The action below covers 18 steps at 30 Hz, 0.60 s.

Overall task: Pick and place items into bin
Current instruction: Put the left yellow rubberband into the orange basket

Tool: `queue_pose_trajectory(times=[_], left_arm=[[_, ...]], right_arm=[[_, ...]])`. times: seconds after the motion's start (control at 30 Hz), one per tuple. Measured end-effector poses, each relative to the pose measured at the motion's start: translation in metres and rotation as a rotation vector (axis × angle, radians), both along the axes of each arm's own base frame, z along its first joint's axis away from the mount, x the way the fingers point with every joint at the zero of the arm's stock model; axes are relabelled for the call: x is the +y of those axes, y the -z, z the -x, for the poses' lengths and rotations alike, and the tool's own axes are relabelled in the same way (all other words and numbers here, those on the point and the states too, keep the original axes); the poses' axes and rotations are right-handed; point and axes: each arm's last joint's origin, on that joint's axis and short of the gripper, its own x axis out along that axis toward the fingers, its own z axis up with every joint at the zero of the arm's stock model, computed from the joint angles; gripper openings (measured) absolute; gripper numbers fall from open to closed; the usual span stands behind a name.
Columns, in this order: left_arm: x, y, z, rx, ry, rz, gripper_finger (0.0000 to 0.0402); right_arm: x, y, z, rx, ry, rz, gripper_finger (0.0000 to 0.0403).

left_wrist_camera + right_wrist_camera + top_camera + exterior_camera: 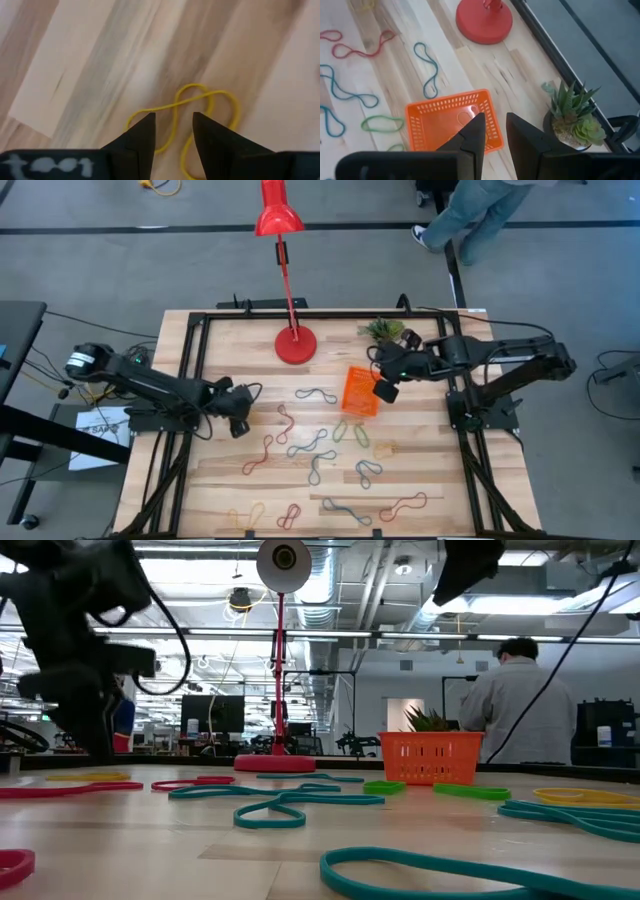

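Left wrist view: left gripper (pixel 174 131) narrow, empty, over yellow band (pixel 200 107); floppy loop could slip out. Right gripper (pixel 495 131) narrow above bin (pixel 451 121), plant (pixel 572 117) at 3 o'clock.

Red lamp (pixel 287 280), potted plant (pixel 385 331), person (pixel 515 705) behind table.

The pale wooden table (pixel 200 480) carries scattered coloured bands (pixel 318 394), an orange bin (pixel 360 391), a red lamp (pixel 295 345) and a potted plant (pixel 383 331).
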Motion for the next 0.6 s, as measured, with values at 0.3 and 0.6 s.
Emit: queue_pose_trajectory(times=[0.3, 0.6], left_arm=[[0.0, 0.019, -0.01, 0.105, -0.042, -0.049, 0.0118], [0.001, 0.01, -0.02, 0.052, 0.002, -0.004, 0.0009]], right_arm=[[0.002, 0.025, -0.023, 0.114, -0.011, 0.01, 0.0071], [0.003, 0.019, -0.017, 0.136, -0.104, 0.059, 0.0071]])
